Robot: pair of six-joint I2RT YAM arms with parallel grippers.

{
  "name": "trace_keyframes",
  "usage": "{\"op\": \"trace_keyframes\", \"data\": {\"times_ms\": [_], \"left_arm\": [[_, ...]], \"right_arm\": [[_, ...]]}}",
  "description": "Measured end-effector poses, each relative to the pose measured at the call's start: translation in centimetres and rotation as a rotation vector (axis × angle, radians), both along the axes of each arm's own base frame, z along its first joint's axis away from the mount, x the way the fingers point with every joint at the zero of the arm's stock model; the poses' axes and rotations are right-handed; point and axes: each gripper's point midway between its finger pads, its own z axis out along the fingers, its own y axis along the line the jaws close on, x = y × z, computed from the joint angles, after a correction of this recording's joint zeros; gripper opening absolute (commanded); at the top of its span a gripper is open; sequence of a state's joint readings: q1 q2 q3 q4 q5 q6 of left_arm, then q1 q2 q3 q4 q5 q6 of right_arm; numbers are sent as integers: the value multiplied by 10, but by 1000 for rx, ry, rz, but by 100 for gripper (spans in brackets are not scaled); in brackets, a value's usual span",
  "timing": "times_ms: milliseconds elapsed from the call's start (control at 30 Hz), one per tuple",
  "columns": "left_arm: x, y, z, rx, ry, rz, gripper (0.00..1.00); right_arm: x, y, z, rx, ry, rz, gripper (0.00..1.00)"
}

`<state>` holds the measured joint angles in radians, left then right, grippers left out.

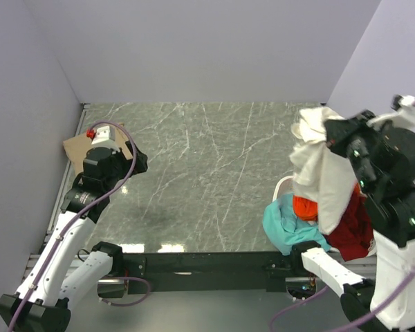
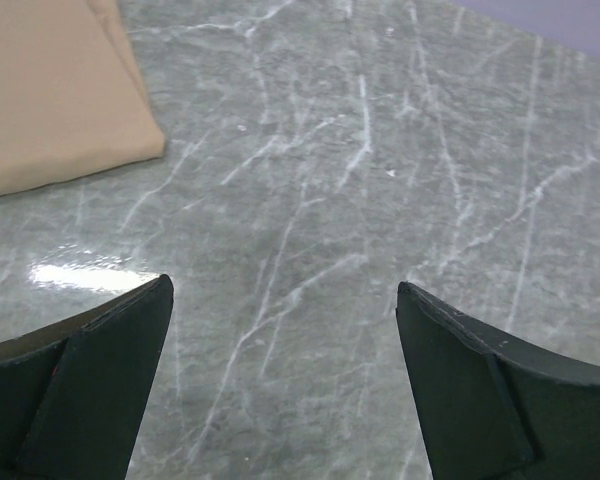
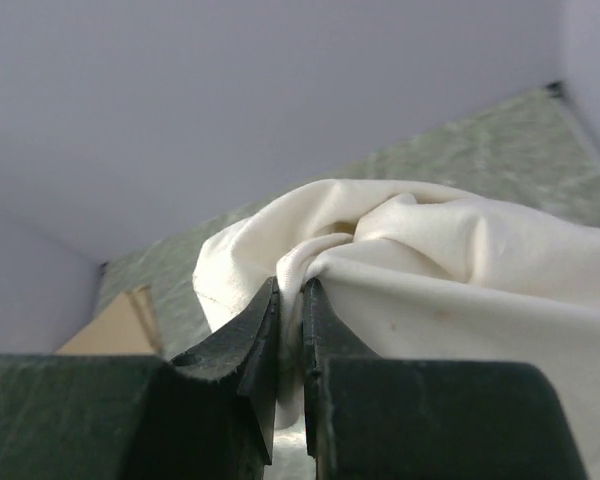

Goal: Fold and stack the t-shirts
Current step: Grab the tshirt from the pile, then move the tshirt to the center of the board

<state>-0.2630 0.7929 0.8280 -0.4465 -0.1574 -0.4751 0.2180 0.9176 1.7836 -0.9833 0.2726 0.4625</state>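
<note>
Right gripper (image 3: 290, 287) raised, pinching cream-white shirt (image 3: 460, 270) (hanging); left gripper (image 2: 283, 284) low — jaws agape.

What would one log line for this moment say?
right pincer: shut on white shirt, held high | left pincer: open over table | tan shirt: folded, far left | other shirts: piled, right

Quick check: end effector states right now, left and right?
Left end effector: open, holding nothing.
Right end effector: closed on a fold of the cream-white t-shirt.
</note>
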Motion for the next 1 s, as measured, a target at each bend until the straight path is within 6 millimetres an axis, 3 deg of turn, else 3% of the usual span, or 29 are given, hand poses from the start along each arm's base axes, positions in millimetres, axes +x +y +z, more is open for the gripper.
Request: {"op": "trace_keyframes", "data": {"times_ms": [133,267,467,500,533,600,733,833,1000], "left_arm": [[-3,-7,8,-24,-25,-37,100],[-8,-5,16,-26,-40,-35,99],[-16,3,26,-27,-56,-2,99],[-17,4,27,-28,-57,6,99],[-19,6,27,-29,-56,14,99],[-21,9,25,-27,-48,29,98],[-25,13,17,-22,-12,55,94],[-28,15,12,-21,13,65,91],[-28,10,-6,-62,72,78,84]], "right_arm": [[42,51,-5,32,8,182,0],[71,117,-11,28,23,363,0],[86,179,-40,26,73,500,3],[87,183,-46,32,83,507,37],[88,187,-55,40,98,510,57],[93,186,-76,45,133,478,85],[103,174,-127,-1,240,376,87],[104,169,-176,-42,343,334,88],[81,175,-262,-36,529,389,83]]}}
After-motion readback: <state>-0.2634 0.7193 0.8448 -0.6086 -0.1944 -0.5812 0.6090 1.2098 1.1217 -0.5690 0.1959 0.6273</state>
